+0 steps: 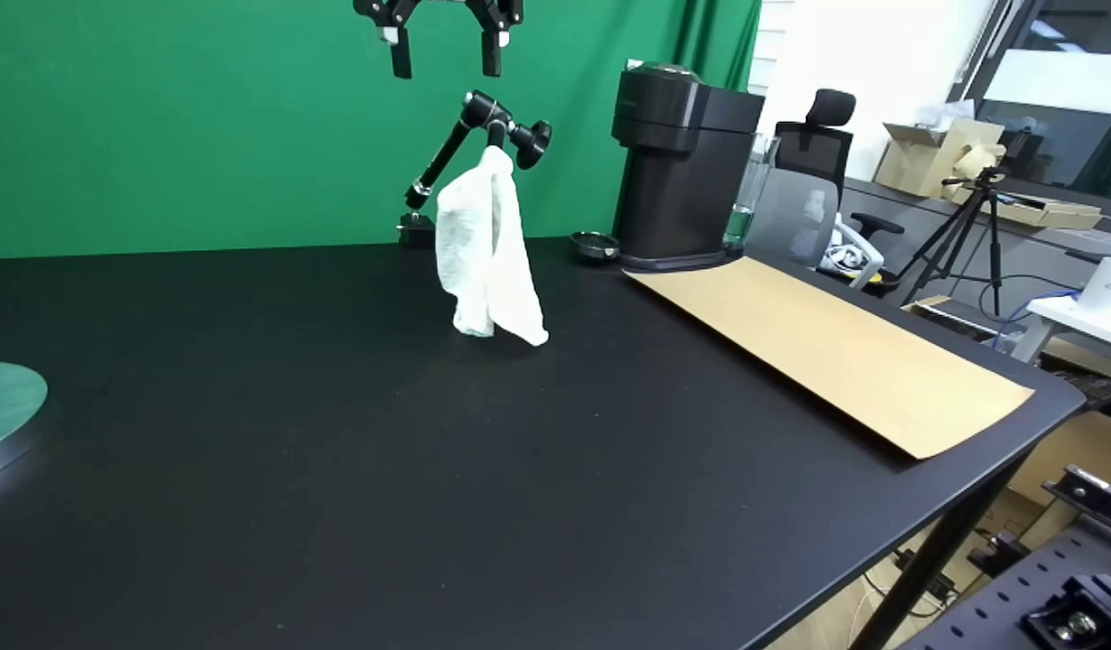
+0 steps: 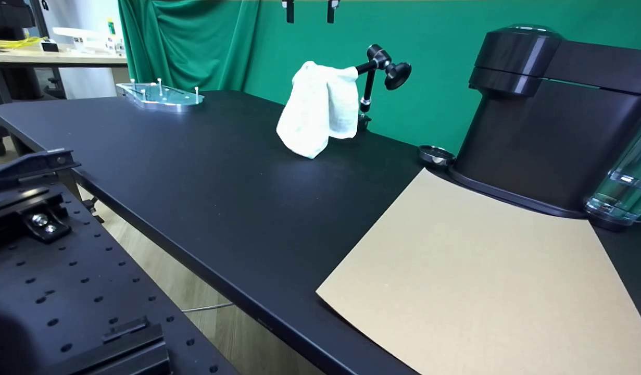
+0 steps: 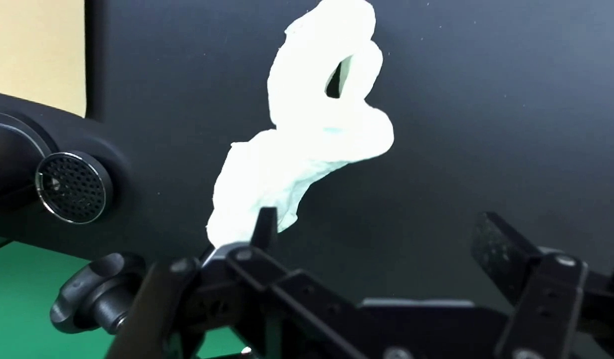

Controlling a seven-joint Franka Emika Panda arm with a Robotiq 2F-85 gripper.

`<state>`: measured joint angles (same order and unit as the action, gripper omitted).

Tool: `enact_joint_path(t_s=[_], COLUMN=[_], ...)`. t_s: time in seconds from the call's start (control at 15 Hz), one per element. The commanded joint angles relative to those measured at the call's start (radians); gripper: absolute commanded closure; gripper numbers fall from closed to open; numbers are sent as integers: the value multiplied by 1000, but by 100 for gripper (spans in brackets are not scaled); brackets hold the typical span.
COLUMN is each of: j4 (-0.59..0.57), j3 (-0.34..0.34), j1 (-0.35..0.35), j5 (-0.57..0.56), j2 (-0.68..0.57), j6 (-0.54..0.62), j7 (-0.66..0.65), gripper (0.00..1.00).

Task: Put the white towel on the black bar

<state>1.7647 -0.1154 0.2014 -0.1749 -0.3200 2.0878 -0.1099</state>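
Observation:
The white towel [image 1: 487, 244] hangs draped over the end arm of the black bar [image 1: 444, 155], its lower edges above or near the table. In an exterior view the towel [image 2: 317, 109] hangs in two flaps from the bar [image 2: 369, 86], whose covered end is hidden. In the wrist view the towel [image 3: 307, 134] shows from above, and the bar's knob [image 3: 100, 294] shows at lower left. My gripper [image 1: 447, 65] is open and empty above the bar and towel. It also shows at the top edge of an exterior view [image 2: 310, 14] and in the wrist view [image 3: 379, 232].
A black coffee machine [image 1: 681, 171] stands right of the bar, with a small round drip tray [image 1: 595, 246] beside it. A tan cardboard sheet [image 1: 835, 348] lies on the black table [image 1: 384, 451]. A clear plate with white pegs [image 2: 161, 96] stands at the table's far end.

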Motion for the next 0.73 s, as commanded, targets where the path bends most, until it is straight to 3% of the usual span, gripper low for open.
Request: enact_joint_path(t_s=[0.0,0.67], j4=[117,369], j3=[-12,-11], j1=[9,-2], j5=[7,-29], j2=[70,179], j6=[33,205], j7=[-19,-20], gripper=[0,0])
